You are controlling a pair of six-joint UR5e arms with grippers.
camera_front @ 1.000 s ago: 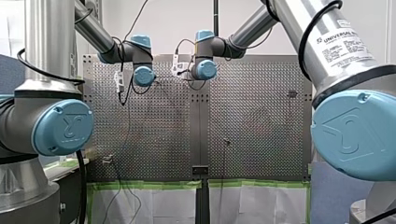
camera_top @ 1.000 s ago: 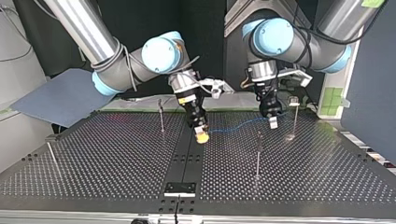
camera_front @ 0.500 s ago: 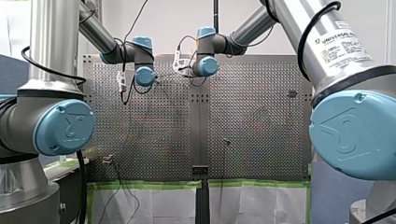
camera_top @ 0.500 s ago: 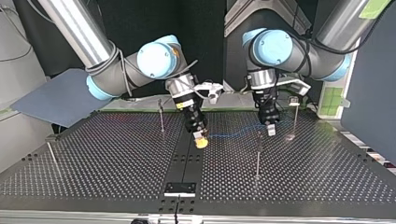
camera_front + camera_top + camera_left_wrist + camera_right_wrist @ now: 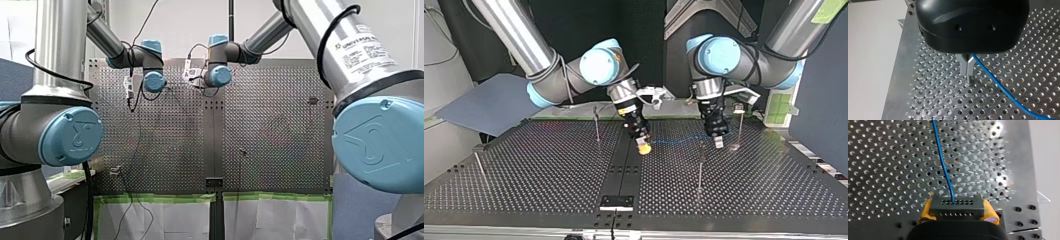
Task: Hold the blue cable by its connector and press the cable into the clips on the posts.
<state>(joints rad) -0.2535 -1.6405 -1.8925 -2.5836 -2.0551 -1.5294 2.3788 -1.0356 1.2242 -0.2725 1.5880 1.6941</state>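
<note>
Noting right gripper clamped on connector, left gripper pinched on blue cable; clipping onto posts apparently outstanding.

My left arm and my right arm are brushed-silver tubes with pale-blue round joint caps (a logo embossed on each), black cables looped around them. A white label on the right one bears the word UNIVERSAL. My left gripper has a glossy black housing and metal fingers; my right gripper, yellow pads.
</note>
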